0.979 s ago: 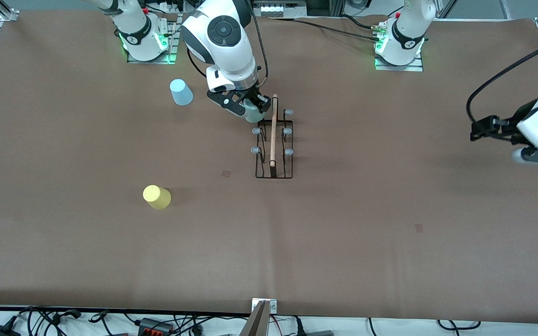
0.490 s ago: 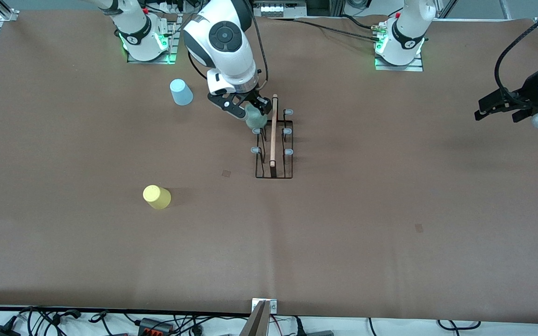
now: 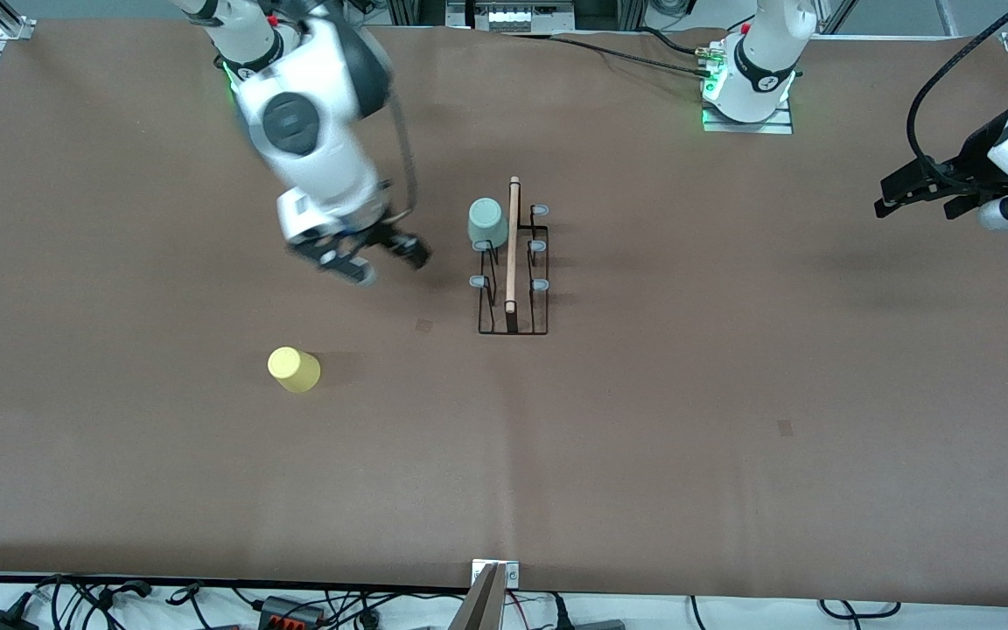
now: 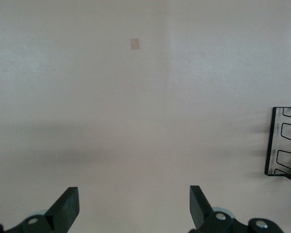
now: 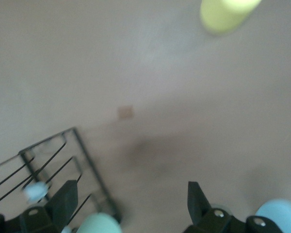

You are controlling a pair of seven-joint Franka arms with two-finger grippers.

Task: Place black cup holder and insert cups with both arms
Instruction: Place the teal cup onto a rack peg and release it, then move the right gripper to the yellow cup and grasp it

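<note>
The thin black wire rack with its pale wooden rod handle (image 3: 513, 258) stands mid-table, and the small pale green plastic tumbler (image 3: 487, 222) sits upside down on one of its capped pegs at the end toward the robots' bases, just beside the rod. The right gripper (image 3: 370, 254) hangs over bare table between the rack and the right arm's end, fingers spread and empty. The left gripper (image 3: 917, 190) waits over the left arm's end of the table, well apart from everything, fingers also spread with nothing between them. The small yellow plastic tumbler (image 3: 294, 368) rests mouth down nearer the front camera; the light blue tumbler (image 5: 280, 213) shows only in the right wrist view. The green one looks to me a bit tilted on its peg, so a knock to the light rack could tip it off. The rack itself seems easy to shove, and a low pass could topple either loose cup.
</note>
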